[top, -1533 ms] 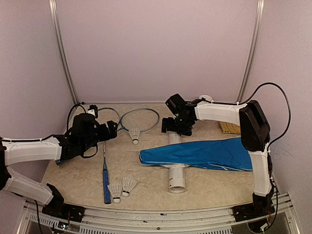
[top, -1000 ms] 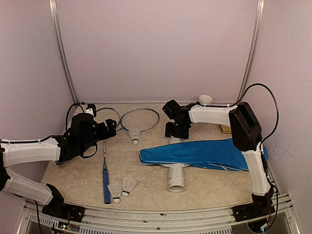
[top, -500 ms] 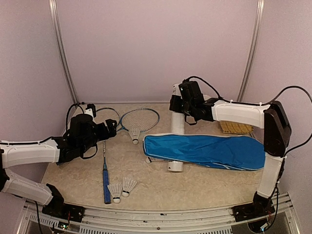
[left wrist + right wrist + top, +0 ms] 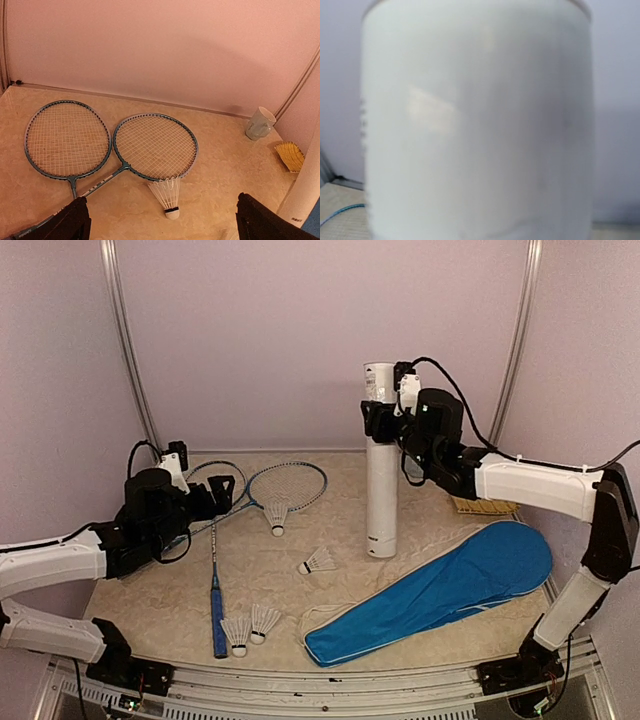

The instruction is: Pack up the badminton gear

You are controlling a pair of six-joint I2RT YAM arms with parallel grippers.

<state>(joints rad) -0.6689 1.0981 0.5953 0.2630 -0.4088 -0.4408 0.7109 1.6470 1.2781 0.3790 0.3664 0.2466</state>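
The long white tube (image 4: 380, 470) stands upright in the middle of the table, and my right gripper (image 4: 388, 420) is shut on it near its top. It fills the right wrist view (image 4: 475, 125). The blue cover (image 4: 440, 590) lies flat at the front right. Two rackets (image 4: 285, 485) lie at the back left, heads side by side (image 4: 155, 145), one blue handle (image 4: 218, 618) pointing to the front. Several shuttlecocks lie about: one by the racket heads (image 4: 167, 196), one loose left of the tube (image 4: 317, 562), two at the front (image 4: 250, 626). My left gripper (image 4: 162, 227) hovers open above the racket shafts, holding nothing.
A pale blue mug (image 4: 259, 123) stands by the back wall right of the rackets. A straw-coloured brush (image 4: 480, 505) lies behind the right arm, also in the left wrist view (image 4: 290, 155). Walls close in the table on three sides.
My right gripper raised the tube from lying under the cover to upright. The cover slid to the front right. A shuttlecock now lies left of the tube. The left arm drew back slightly.
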